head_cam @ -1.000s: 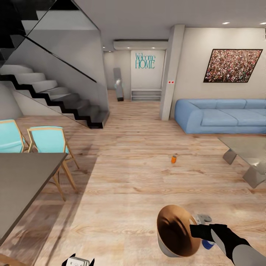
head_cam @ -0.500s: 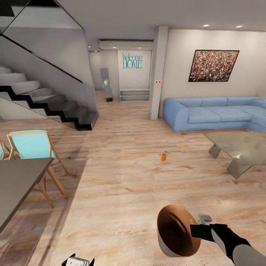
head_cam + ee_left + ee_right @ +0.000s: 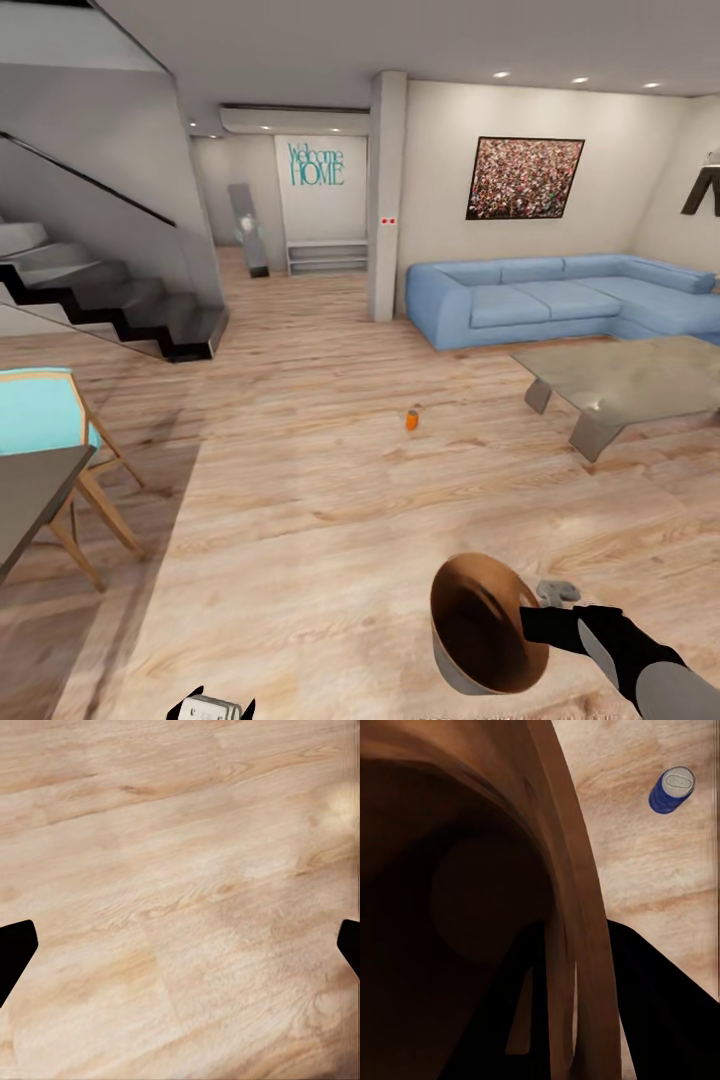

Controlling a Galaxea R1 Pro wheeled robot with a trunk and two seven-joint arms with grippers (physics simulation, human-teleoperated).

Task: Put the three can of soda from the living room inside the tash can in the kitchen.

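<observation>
Home living room, light-blue corner sofa [image 3: 560, 300], glass coffee table [image 3: 625, 385], staircase [image 3: 100, 290], "Welcome HOME" sign [image 3: 317, 165], wood floor [image 3: 300, 520]

In the head view the right arm [image 3: 640, 665] has a smooth, rounded grey forearm shell that runs into a matt black wrist and gripper [image 3: 535, 625], with a small pale grey block [image 3: 557, 591] sitting on top beside the black part. The left gripper [image 3: 212, 708] appears as a white, ribbed piece framed by two pointed black tips. In the left wrist view its fingers [image 3: 15, 952] are flat black wedges with angled ends at either edge, and in the right wrist view the right fingers [image 3: 660, 1012] are plain black, broad and tapering, without markings, screws or cables to be seen
</observation>
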